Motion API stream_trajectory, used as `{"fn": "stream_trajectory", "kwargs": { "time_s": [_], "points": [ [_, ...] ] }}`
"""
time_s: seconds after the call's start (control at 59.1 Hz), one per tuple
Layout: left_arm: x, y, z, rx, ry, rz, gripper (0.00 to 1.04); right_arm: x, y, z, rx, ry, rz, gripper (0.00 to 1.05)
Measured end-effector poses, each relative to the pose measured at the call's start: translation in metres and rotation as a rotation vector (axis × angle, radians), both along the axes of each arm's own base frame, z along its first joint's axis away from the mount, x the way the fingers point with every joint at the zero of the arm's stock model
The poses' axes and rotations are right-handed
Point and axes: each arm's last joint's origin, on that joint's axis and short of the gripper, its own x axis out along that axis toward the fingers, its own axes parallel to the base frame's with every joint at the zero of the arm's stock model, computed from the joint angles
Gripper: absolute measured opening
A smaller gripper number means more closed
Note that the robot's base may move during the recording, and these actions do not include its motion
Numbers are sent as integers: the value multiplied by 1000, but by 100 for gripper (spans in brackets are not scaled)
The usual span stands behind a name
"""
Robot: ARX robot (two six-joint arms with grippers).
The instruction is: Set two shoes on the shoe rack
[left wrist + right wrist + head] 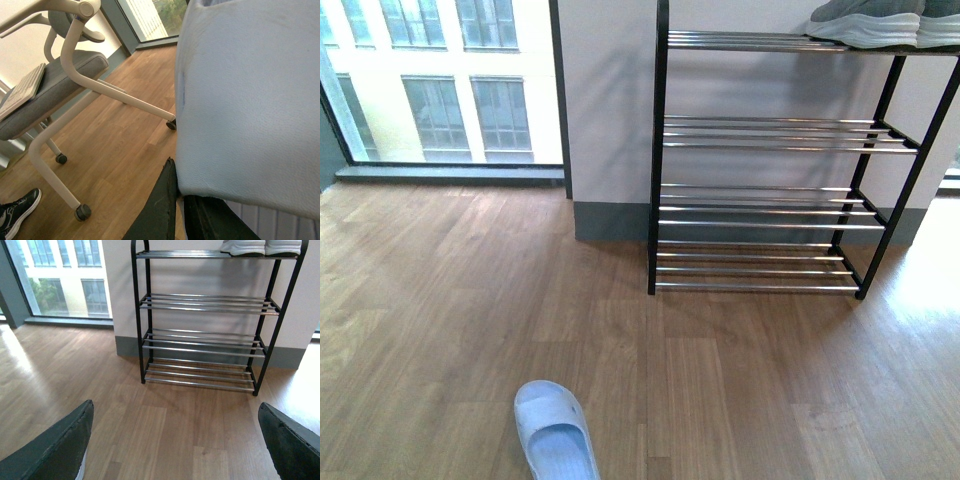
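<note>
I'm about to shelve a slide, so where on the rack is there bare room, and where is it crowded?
The three lower shelves are bare from post to post. The top shelf is free from its left post up to the grey sneakers, which crowd its right end. The wood floor just before the rack is bare too.

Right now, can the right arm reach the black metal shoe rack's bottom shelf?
Probably, reach permitting: the right tool is open and empty, and only bare wooden floor lies before the black metal shoe rack's empty bottom shelf.
</note>
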Motion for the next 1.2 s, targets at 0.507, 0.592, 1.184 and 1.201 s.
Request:
{"fn": "stream_trajectory", "kwargs": {
  "time_s": [0.507, 0.592, 1.184, 1.201],
  "points": [
    [0, 0, 0, 3, 2, -3, 2, 0, 0, 0, 0, 0, 0, 95],
    [0, 0, 0, 3, 3, -2, 2, 0, 0, 0, 0, 0, 0, 95],
    [0, 0, -1, 4, 7, -1, 2, 0, 0, 0, 0, 1, 1, 95],
    [0, 0, -1, 4, 8, 2, 2, 0, 0, 0, 0, 1, 2, 95]
  ]
}}
